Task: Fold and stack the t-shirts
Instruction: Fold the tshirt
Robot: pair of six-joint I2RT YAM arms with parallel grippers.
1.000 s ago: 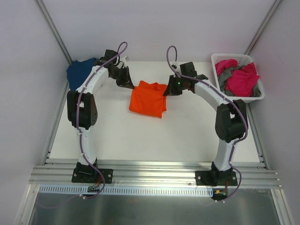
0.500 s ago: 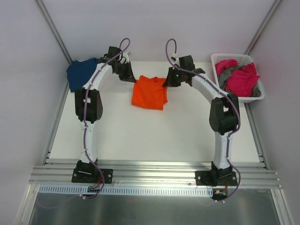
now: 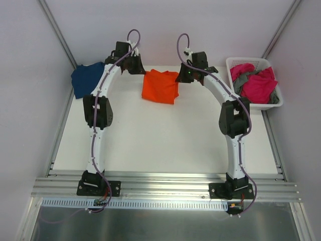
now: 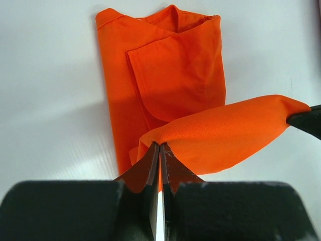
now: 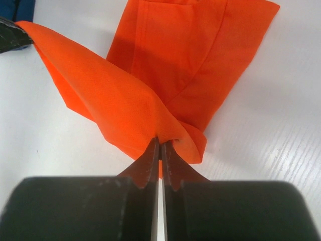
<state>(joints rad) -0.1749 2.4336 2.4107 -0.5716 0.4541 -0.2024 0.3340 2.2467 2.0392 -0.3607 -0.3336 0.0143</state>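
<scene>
Pinches the orange shirt at its far edge, from both ends. Clamps the left fingers on one corner of that edge, with only a thin slit between them and cloth caught in it. Clamps the right fingers in the same way on the other corner. Holds the gripped edge up off the tabletop, stretched as a raised band from one pair of fingers to the other, as both wrist views show. Lets the rest of the shirt lie flat, folded into a narrow rectangle with a smaller flap on top.

Shows, in the top view, this shirt at the far middle of the tabletop, between the two arms, both reaching far forward. Has the navy shirt in the far left corner, well apart from the orange one and just beside the left arm; cannot tell whether folded. Has the white basket at the far right corner, with a pink shirt and a grey shirt crumpled together inside, pink mostly on top. Touches neither the navy shirt nor the basket with any fingers.
</scene>
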